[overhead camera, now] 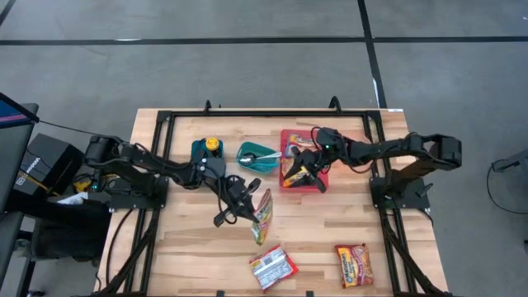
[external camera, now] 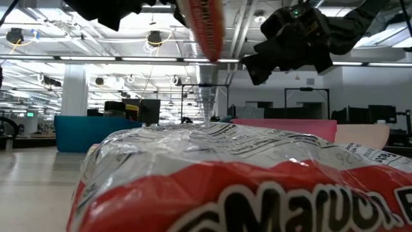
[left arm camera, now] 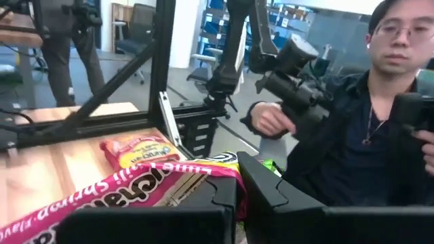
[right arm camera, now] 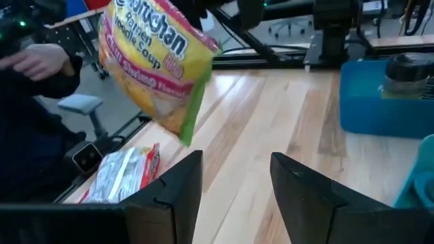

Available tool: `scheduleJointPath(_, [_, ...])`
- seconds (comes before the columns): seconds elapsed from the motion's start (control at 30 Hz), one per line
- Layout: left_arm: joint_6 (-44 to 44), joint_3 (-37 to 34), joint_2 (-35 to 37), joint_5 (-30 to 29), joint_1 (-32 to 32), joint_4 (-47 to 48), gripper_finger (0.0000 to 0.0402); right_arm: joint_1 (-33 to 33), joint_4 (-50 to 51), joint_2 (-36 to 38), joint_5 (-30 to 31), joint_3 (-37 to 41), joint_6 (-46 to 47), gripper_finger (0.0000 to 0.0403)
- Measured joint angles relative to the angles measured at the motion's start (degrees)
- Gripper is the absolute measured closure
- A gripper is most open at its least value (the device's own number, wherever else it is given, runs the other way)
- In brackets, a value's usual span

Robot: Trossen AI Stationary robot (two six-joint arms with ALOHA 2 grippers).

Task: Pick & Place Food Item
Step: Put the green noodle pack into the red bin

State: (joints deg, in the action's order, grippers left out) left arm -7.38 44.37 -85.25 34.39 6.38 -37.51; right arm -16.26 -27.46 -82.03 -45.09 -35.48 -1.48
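The left gripper (overhead camera: 247, 200) is near the middle of the desk (overhead camera: 181, 247), and its jaws are squeezed shut on one edge of a chili shrimp ramen noodle packet (overhead camera: 263, 216). The packet is up in the air. In the right wrist view it (right arm camera: 154, 61) hangs down from the top, with its loose end dangling above the wood.

This packet looks light. The wrapper is thin, soft and crinkly, so it bends and swings when it is carried. It is shiny too, so it may be a bit slippery. The noodle block inside is dry and hard, and I think it would crack if it got squeezed hard. The best place to hold it is the flat sealed edge or a corner, where there are no noodles. That is about where the jaws hold it now. Slow moves would keep it from swinging or slipping out.

The right gripper (overhead camera: 307, 167) hovers over the red tray (overhead camera: 323, 183), which already has a packet in it. Its jaws are apart and hold nothing.

A teal bowl (overhead camera: 257, 157) with a spoon in it sits just beside the tray. Two more ramen packets lie flat near the front edge of the desk, one red and white (overhead camera: 272, 267) and one orange and red (overhead camera: 353, 265). They are well apart from the tray.

A person (left arm camera: 369, 122) sits beyond the desk, holding controllers.
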Motion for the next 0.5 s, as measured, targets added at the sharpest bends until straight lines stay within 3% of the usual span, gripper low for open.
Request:
scheduleJointPath(0.33, [2.65, 2.20, -1.80, 2.32, -0.21, 1.54, 0.0401, -1.25, -9.65, -3.08, -1.55, -0.78, 4.03, 0.0234])
scheduleJointPath(0.5, [2.65, 2.22, -1.80, 2.45, -0.21, 1.64, 0.0401, -0.32, -9.49, -8.17, -7.28, -5.58, 4.91, 0.0234])
